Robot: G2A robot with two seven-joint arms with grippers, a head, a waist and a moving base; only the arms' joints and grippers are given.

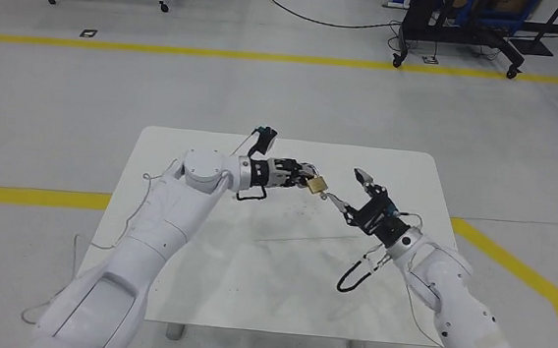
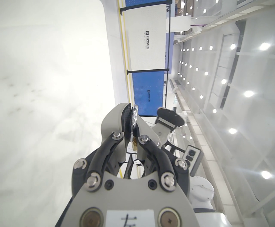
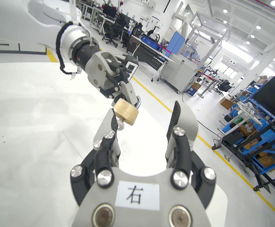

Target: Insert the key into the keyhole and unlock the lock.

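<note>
Status: lock (image 3: 126, 114) is held in the air over the worktop (image 1: 252, 261), between the two arms. Left pincer (image 3: 134, 100) is clamped on the shackle end, and the brass body hangs clear of its fingers.

Key (image 3: 120, 125) looks seated in the keyhole: only the bow shows, sticking out of the lock's bottom face. Judged from that, insertion is done. Left to do: grip the bow, turn it, pop the shackle. What shows of the shackle sits tucked in the left pincer; can't tell whether it's latched.

Right pincer (image 3: 144, 111) is spread wide and holds nothing. One finger is just beside the key bow; contact can't be confirmed. The other finger is well off to the far side.

Orientation: the lock's long axis runs shackle to keyhole, at a slant across the way the left pincer points, tilted down a bit toward the worktop. The key lies on the same axis, bow pointing at the right pincer. In the top view that line slants down and to the right.

Next move probably needs the right pincer centred on the bow before it comes together.
</note>
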